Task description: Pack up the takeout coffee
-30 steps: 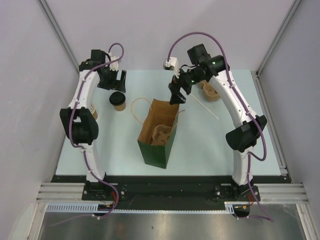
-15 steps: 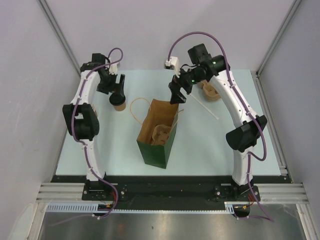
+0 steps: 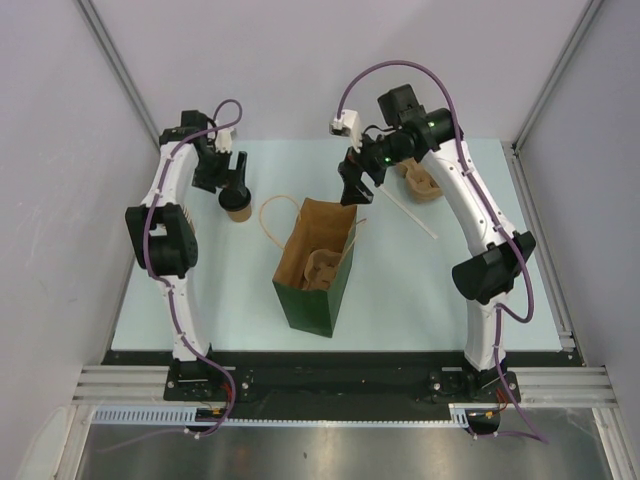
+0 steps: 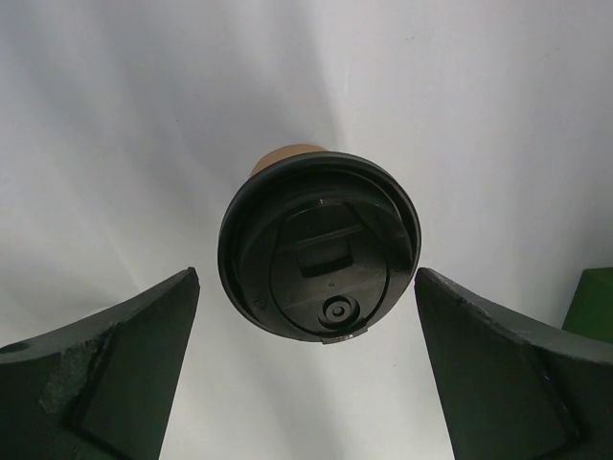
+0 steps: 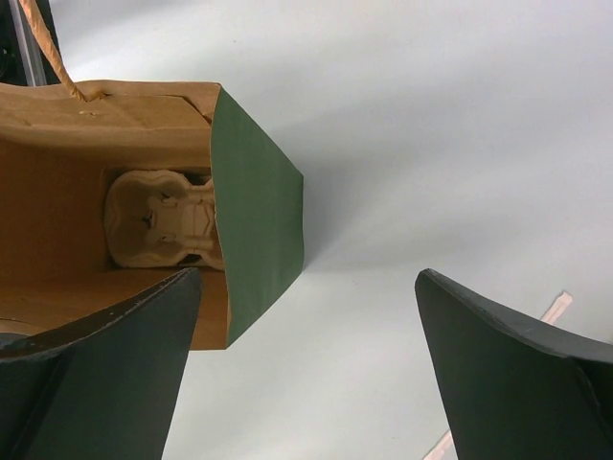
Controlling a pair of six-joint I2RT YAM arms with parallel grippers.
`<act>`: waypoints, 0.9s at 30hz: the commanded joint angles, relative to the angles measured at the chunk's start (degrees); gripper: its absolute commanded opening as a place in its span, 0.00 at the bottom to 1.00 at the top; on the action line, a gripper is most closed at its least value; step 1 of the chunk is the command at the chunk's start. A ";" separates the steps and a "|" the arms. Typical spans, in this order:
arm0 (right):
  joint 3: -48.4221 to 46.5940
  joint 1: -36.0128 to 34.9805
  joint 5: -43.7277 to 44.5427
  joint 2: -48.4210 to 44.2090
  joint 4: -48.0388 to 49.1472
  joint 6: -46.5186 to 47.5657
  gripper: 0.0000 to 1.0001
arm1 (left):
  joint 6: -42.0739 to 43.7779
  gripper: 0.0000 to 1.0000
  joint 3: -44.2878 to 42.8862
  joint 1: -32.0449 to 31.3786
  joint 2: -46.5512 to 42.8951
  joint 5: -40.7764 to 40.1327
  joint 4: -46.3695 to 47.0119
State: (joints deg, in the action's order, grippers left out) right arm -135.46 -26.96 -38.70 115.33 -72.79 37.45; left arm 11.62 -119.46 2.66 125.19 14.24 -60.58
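The takeout coffee (image 3: 238,205), a brown paper cup with a black lid, stands upright at the table's far left. In the left wrist view its lid (image 4: 319,244) lies just ahead of and between my open fingers. My left gripper (image 3: 232,180) (image 4: 306,383) is open above it, not touching. The green paper bag (image 3: 315,262) stands open mid-table with a pulp cup carrier (image 3: 322,268) (image 5: 158,220) inside. My right gripper (image 3: 352,185) (image 5: 306,383) is open and empty, hovering over the bag's far rim (image 5: 254,220).
A stack of pale lidless cups (image 3: 190,217) stands by the left arm's elbow, mostly hidden. A brown pulp piece (image 3: 420,182) lies at the back right. A paper-wrapped straw (image 3: 408,215) (image 5: 556,307) lies right of the bag. One bag handle loops out left.
My left gripper has moved nearer and come over the coffee cup, still open. My right gripper has stayed above the bag's rim.
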 commanded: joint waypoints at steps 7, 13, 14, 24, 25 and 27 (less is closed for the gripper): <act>-3.85 0.33 0.29 1.04 -0.59 -0.54 0.99 | 0.07 0.99 -3.15 0.07 -0.03 2.90 0.55; -4.73 0.33 0.29 1.39 -0.77 -0.27 1.00 | -0.10 0.99 -1.48 0.16 -0.12 2.28 1.51; -4.73 0.33 0.29 1.39 -0.77 -0.36 1.00 | -0.10 0.99 -1.48 0.16 -0.03 2.46 1.43; -4.46 0.94 0.38 1.21 -0.95 -0.80 1.00 | -0.10 0.99 -0.60 0.07 1.46 2.90 1.86; -4.46 0.94 0.38 1.21 -0.95 -0.80 1.00 | -0.19 0.99 -0.34 0.16 1.64 2.90 2.04; -4.46 1.03 0.38 1.21 -0.95 -0.80 1.00 | -0.19 0.98 -0.25 0.07 1.73 2.81 2.22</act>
State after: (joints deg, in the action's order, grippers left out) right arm -137.51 -26.37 -38.30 116.71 -73.03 37.45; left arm 11.57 -119.79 2.66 126.56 15.84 -59.79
